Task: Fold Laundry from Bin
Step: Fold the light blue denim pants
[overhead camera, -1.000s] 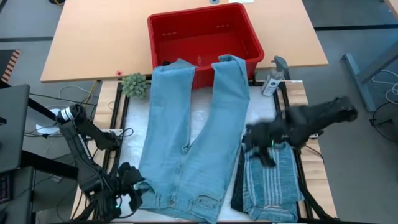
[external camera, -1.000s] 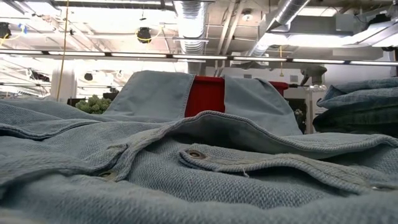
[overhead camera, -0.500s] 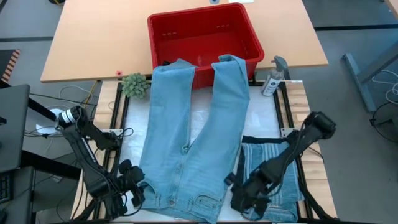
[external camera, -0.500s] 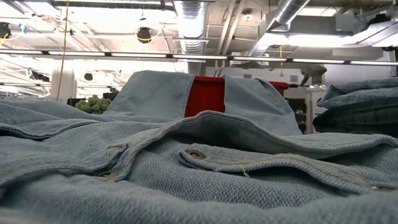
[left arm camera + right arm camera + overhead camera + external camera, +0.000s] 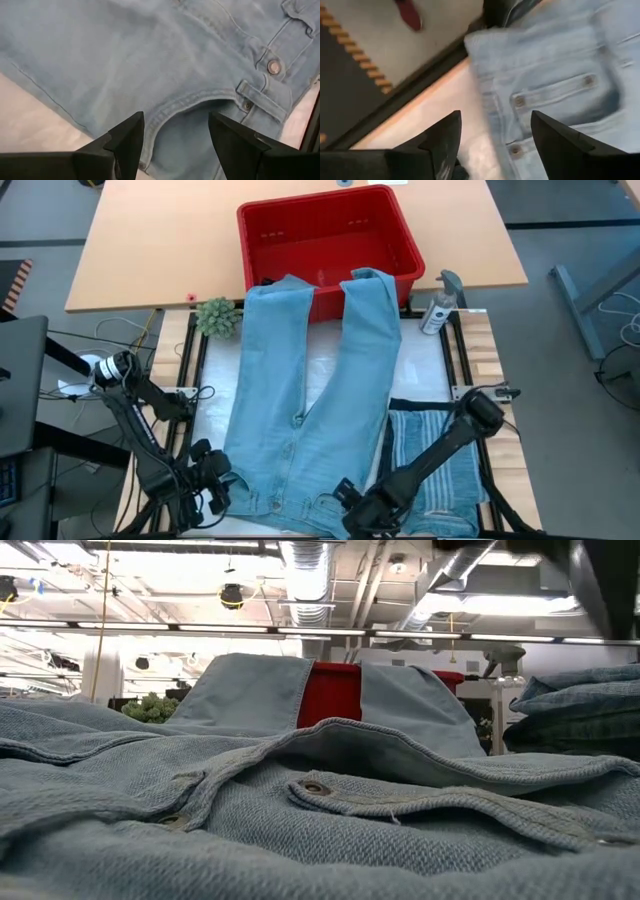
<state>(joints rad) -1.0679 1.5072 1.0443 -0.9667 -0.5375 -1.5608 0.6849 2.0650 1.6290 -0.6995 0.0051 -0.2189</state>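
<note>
While jeans (image 5: 305,395) lie spread below bin (image 5: 325,238), right gripper (image 5: 352,508) (jaws apart, empty) has swung from striped shirt (image 5: 435,460) to jeans' waistband; left gripper (image 5: 207,488), released, flanks opposite corner; fold next.

- Jeans (image 5: 300,390): light blue denim, matt, coarse weave, metal rivets.
- Bin (image 5: 395,225): red plastic, smooth, slight gloss.
- Striped shirt (image 5: 450,470): soft matt cloth.
- Surface (image 5: 150,240): white sheet, smooth, slight gloss.

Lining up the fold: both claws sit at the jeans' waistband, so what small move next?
Probably lower both open claws, left and right, and pinch the waistband corners of the light blue denim jeans; they lie flat, legs reaching the red plastic bin.
</note>
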